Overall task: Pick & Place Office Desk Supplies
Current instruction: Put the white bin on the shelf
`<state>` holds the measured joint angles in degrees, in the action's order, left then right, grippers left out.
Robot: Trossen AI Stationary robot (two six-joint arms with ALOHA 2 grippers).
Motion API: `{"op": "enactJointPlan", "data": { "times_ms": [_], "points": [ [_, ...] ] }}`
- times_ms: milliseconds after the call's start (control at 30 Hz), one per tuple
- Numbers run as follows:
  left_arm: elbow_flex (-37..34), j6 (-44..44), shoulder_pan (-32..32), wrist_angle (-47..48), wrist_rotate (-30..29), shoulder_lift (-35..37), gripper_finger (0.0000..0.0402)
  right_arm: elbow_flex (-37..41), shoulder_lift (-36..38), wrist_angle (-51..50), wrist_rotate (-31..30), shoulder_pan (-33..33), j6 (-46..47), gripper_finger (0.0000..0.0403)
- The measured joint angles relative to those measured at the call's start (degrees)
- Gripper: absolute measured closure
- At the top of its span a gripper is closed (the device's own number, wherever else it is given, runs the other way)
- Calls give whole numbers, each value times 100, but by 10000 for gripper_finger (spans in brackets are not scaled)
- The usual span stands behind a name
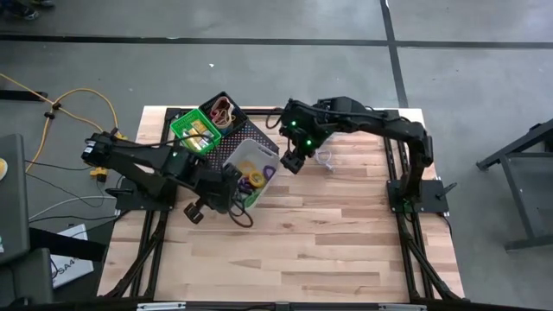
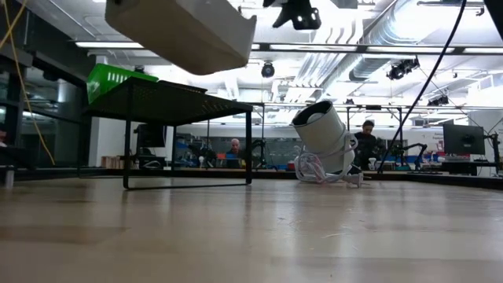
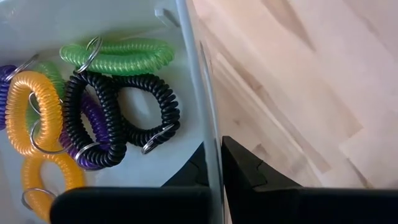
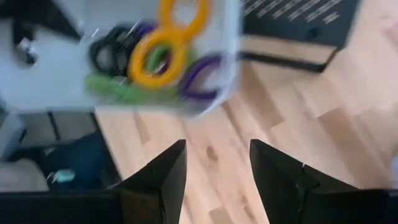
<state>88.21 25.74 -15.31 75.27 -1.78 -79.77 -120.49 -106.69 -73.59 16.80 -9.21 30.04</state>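
Both arms are black and made of thick, chunky links joined by round joints. The right arm (image 1: 380, 125) has small green lights glowing near its wrist. The left arm (image 1: 151, 164) has a thin black cable looping by its wrist. Each arm stands on a flat black base plate. The right gripper's fingers (image 4: 158, 177) are black, flat and wedge-shaped, with slanted tips. The left gripper's fingers (image 3: 245, 171) are black too, with stepped edges.

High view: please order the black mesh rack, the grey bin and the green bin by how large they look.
1. Black mesh rack, clearly the largest.
2. Grey bin, held up off the table by the left gripper, so being nearer the camera may enlarge it.
3. Green bin, sitting on the rack.
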Motion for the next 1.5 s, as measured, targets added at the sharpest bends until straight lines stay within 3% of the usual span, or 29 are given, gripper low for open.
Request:
{"op": "enactJointPlan", "data": {
  "times_ms": [100,367,667,1133,1500],
  "points": [
    [-47,79,78,4,-129,0,399,0,0,-292,9,157,-33,239],
    [-147,584,237,-94,-142,0,399,0,0,-1619,-812,364,-239,239],
    [-683,1250,755,-72,-41,-2,399,0,0,-1636,-765,437,-713,239],
    [-681,2245,2012,-265,1081,413,400,0,0,-1641,-756,524,-782,239],
    [-681,2818,2158,89,1129,411,400,0,0,-1642,-772,774,-785,239]
  ]
}}
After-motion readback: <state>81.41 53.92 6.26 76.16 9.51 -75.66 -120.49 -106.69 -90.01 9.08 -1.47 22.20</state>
